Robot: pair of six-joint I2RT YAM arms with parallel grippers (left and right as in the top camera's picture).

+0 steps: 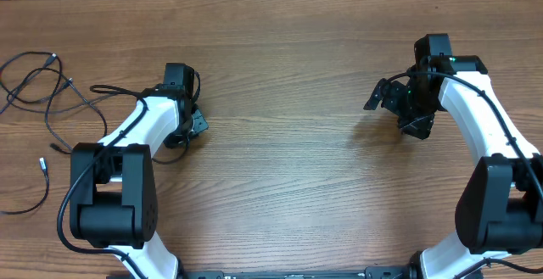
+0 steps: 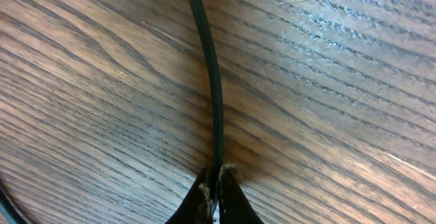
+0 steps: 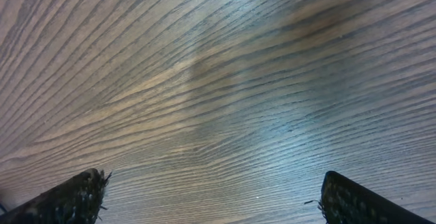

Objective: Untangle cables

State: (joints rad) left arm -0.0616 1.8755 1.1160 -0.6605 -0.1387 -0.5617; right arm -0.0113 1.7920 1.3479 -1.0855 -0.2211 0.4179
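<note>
thin black flexible cables [image 1: 69, 82]: tangle is found left of the left gripper [image 2: 218, 178], which is clamped on one strand [image 2: 210, 67] running straight ahead; right gripper [image 3: 214, 183] is held wide, empty, farther off.

The cable [image 2: 213, 88] is black against my tabletop [image 2: 102, 81], brown with dark, streaky wood grain. One plug tip [image 1: 41, 162] looks white. My arms [image 1: 140, 119] are white with black joints.

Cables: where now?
Overhead: cables loosely sprawled at the far left edge of the table, beside the left arm; one strand is pinched in the left claw.
</note>
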